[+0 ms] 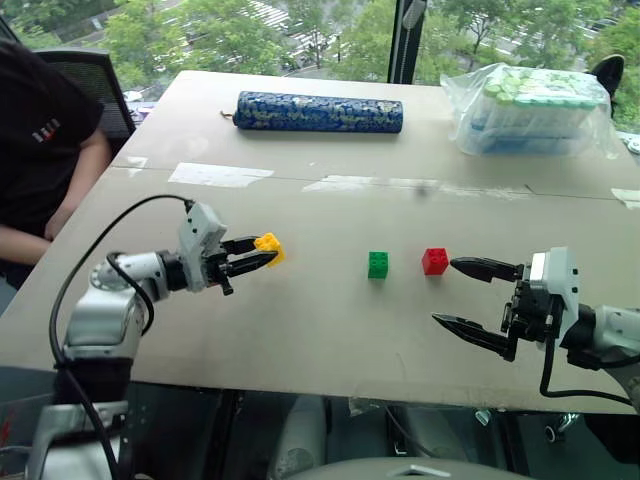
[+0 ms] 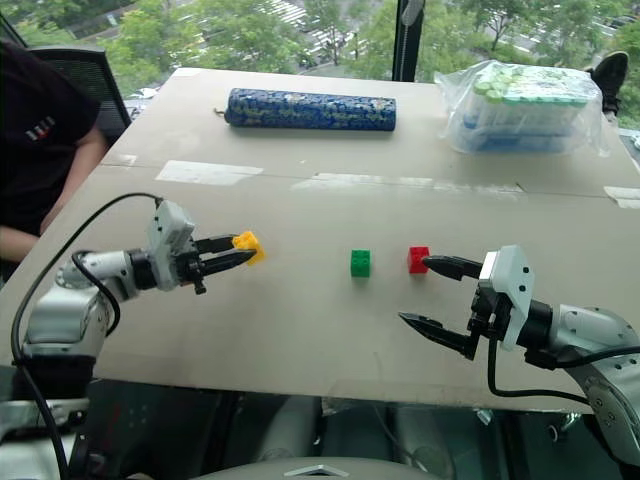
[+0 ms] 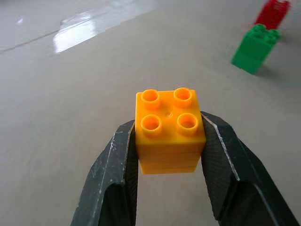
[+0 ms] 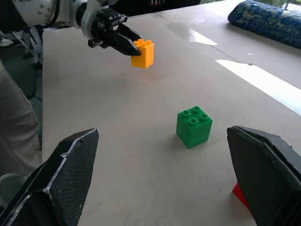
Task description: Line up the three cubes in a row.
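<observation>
Nearest the surface's front edge, the right claw point(image 1: 466, 294) gapes empty beside the red cube point(image 1: 435, 261) and green cube point(image 1: 378, 264), while the left claw point(image 1: 262, 253) pinches the yellow cube point(image 1: 268, 244), needing placement just left of green.

1. A long blue patterned roll point(image 1: 318, 112) lies across the far part of the bench point(image 1: 300, 340).
2. A clear plastic bag point(image 1: 530, 110) of tubes with green caps sits at the far right of the bench, well apart from the roll.
3. Strips of clear tape point(image 1: 220, 175) run across the bench.
4. A person in a dark top point(image 1: 40, 150) sits on the left in a black chair point(image 1: 95, 80).
5. Trees point(image 1: 230, 35) show through the window behind.
</observation>
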